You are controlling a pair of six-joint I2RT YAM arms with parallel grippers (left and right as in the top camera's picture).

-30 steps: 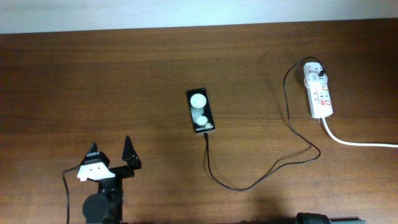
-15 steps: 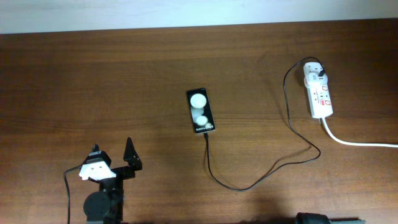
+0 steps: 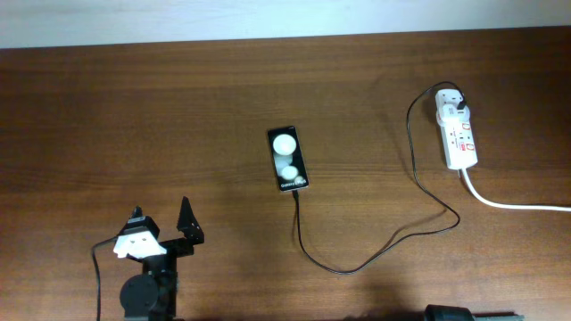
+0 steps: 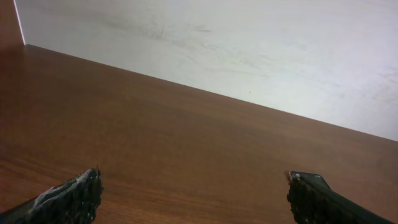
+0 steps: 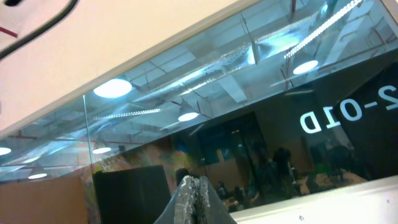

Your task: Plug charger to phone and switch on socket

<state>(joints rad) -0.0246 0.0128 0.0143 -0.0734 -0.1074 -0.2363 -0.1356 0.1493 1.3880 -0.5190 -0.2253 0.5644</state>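
The black phone [image 3: 288, 158] lies flat in the middle of the table, its two white spots facing up. The thin black charger cable [image 3: 375, 254] runs from the phone's near end in a loop across the table to a white plug adapter [image 3: 449, 107] seated in the far end of the white socket strip [image 3: 460, 135] at the right. My left gripper [image 3: 161, 218] is open and empty near the front left, far from the phone; its view [image 4: 196, 193] shows table, the pale wall and a corner of the phone. My right gripper [image 5: 196, 190] is shut, empty, and points up at a window.
The socket's thick white cord [image 3: 513, 205] runs off the right edge. A pale wall [image 4: 249, 43] borders the table's far side. The base of the right arm [image 3: 451, 313] shows at the bottom edge.
The left gripper has stayed in place over the last second; the right gripper is still moving.
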